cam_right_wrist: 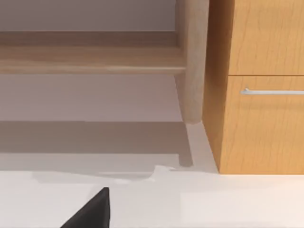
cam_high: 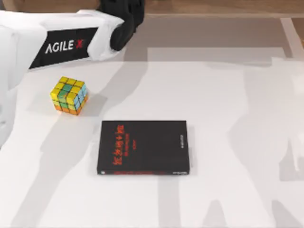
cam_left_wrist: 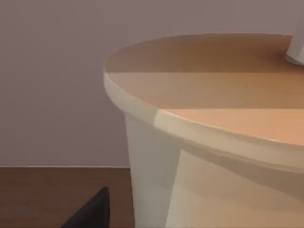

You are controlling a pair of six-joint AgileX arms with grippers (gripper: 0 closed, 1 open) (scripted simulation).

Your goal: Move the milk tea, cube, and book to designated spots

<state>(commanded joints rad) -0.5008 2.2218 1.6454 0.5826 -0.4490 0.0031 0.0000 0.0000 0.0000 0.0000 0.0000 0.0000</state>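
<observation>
Cube [cam_high: 70, 95] sits near the left claw [cam_high: 124, 23], untouched; I cannot tell its grip. Next, reach down to it.

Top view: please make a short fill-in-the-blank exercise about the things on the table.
1. The cube lies toward the table's ____ side.
2. The lettering on the black book is ____.
3. The cube and the black book are ____, not touching.
4. The ____ arm reaches in at the top view's upper left corner.

Missing words: left; red; apart; left
</observation>
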